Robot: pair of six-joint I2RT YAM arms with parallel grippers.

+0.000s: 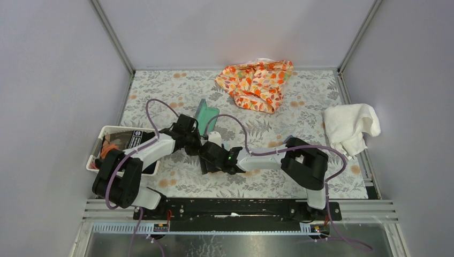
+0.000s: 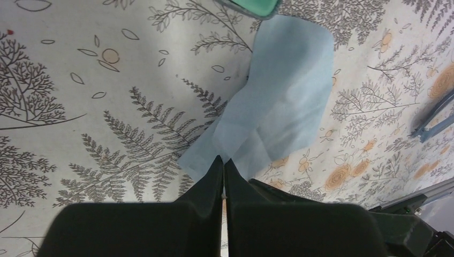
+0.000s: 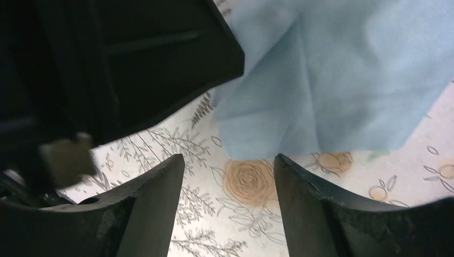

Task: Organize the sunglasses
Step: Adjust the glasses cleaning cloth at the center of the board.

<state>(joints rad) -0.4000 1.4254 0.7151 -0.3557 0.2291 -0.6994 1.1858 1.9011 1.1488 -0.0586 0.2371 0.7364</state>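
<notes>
A light blue cloth (image 2: 278, 96) lies partly lifted on the flowered table. My left gripper (image 2: 224, 160) is shut, its tips pinching the cloth's near corner; it sits mid-table in the top view (image 1: 195, 142). My right gripper (image 3: 229, 158) is open and empty, low over the table just short of the cloth's edge (image 3: 332, 96), close beside the left gripper (image 1: 206, 163). Thin blue bars (image 2: 432, 122) at the left wrist view's right edge look like part of the sunglasses' frame; the lenses are out of view. The open case (image 1: 206, 118) shows its teal inside.
An orange patterned cloth (image 1: 257, 83) lies at the back. A white towel (image 1: 350, 127) lies at the right edge. A white bin (image 1: 110, 131) with dark items stands at the left. Walls close in the table on three sides.
</notes>
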